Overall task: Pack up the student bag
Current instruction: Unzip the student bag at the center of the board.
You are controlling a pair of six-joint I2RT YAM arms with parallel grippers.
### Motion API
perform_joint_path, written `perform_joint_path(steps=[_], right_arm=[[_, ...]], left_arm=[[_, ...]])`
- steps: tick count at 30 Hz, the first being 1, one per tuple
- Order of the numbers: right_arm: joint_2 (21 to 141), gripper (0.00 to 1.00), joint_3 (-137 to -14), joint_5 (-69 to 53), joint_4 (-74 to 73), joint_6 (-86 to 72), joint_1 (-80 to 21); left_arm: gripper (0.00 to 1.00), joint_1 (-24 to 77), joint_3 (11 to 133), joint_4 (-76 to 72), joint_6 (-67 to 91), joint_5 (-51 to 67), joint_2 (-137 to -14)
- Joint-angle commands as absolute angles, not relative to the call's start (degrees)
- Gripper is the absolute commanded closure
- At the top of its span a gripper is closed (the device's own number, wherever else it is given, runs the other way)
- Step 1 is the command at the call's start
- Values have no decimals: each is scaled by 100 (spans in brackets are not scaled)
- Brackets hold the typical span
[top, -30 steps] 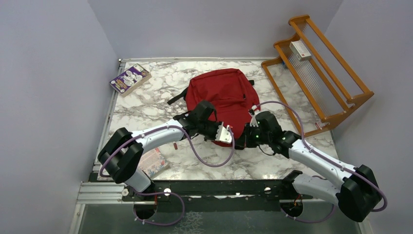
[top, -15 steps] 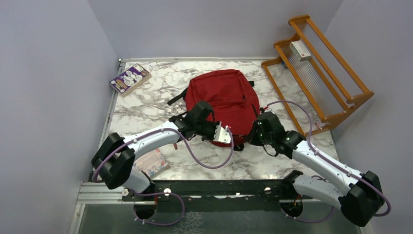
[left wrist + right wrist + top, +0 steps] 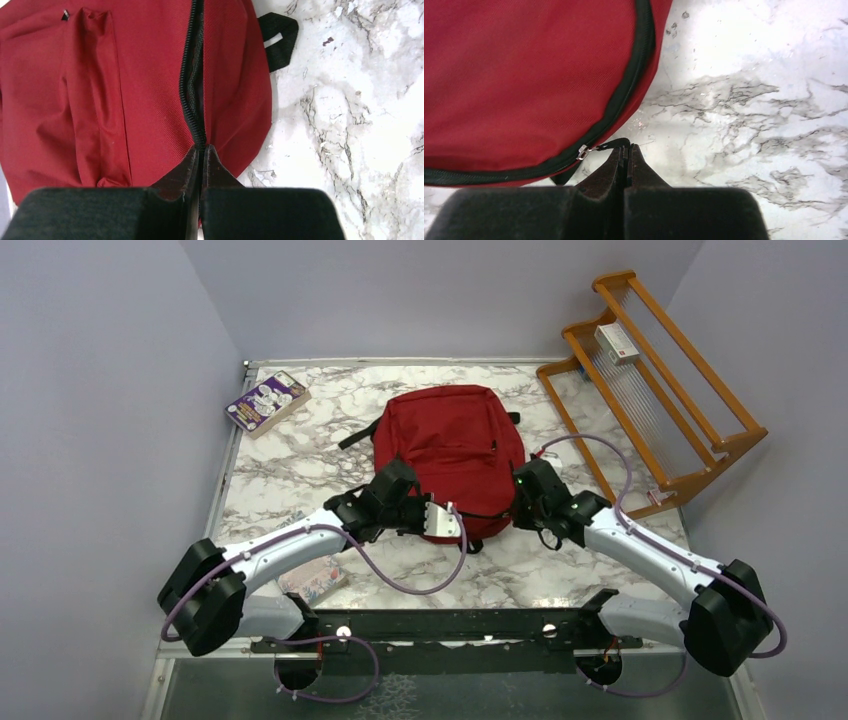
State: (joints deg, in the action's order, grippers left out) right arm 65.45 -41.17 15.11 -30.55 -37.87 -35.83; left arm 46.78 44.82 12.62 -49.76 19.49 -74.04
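The student bag (image 3: 450,440), a red backpack with black zips, lies flat in the middle of the marble table. My left gripper (image 3: 472,536) is at its near edge, and in the left wrist view the gripper (image 3: 201,147) is shut on the end of the black zip line (image 3: 192,85), which gapes slightly further up. My right gripper (image 3: 507,512) is at the bag's near right corner. In the right wrist view that gripper (image 3: 625,146) is shut on the black zip pull (image 3: 614,144), which hangs from a silver slider (image 3: 583,151).
A purple book (image 3: 266,401) lies at the back left. A patterned book (image 3: 315,576) lies near the front, beside the left arm. A wooden rack (image 3: 655,390) holding a small white box (image 3: 616,342) stands at the right. A black strap (image 3: 277,32) sticks out from the bag.
My left gripper has finished closing on the bag's zip line and its arm has drawn back leftward. The right gripper, still shut, moved away from the base, and the bag straightened.
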Motion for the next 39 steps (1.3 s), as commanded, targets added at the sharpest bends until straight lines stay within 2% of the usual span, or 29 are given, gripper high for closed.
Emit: perform_joint_path(steps=[1,11,18,21,24,27,28,29,34,39], right_arm=[[6747,99,-4379,2087,-3178,-3443,-3490],[7233,99,-4470,2123,-2623,-2806,-3074],[7927,100,-4891,1308,-2234,-2171,-2309],[8013,99,-5106,549,-2213,-1762,-2285],[7828,100,-5053,-127,-2108,-1455,-2287],[7560,99,-4924,-569,-2081,-1246,-2290],[7479,99,-4888,-679,-2094,-1191,-2286],[7416,100,-4861,-792,-2123,-1130,-2285],[7215,99,-4713,-1225,-2215,-1039,-2290],[7069,99,-4658,-1292,-2258,-1110,-2285]], left_arm=[[100,4548,4219,1104,-4606,1407,-6991],[100,4214,3931,1030,-4510,1252,-6624],[100,4202,3865,976,-4456,1224,-6503],[99,4201,3876,987,-4490,1450,-6395],[67,4201,3788,864,-4588,2292,-6130],[50,4210,3633,590,-4573,3127,-5924],[38,4221,3635,534,-4537,3266,-5921],[33,4226,3663,490,-4488,3333,-5936],[24,4354,4022,290,-4234,3458,-6309],[22,5099,4348,-224,-4035,3002,-7020]])
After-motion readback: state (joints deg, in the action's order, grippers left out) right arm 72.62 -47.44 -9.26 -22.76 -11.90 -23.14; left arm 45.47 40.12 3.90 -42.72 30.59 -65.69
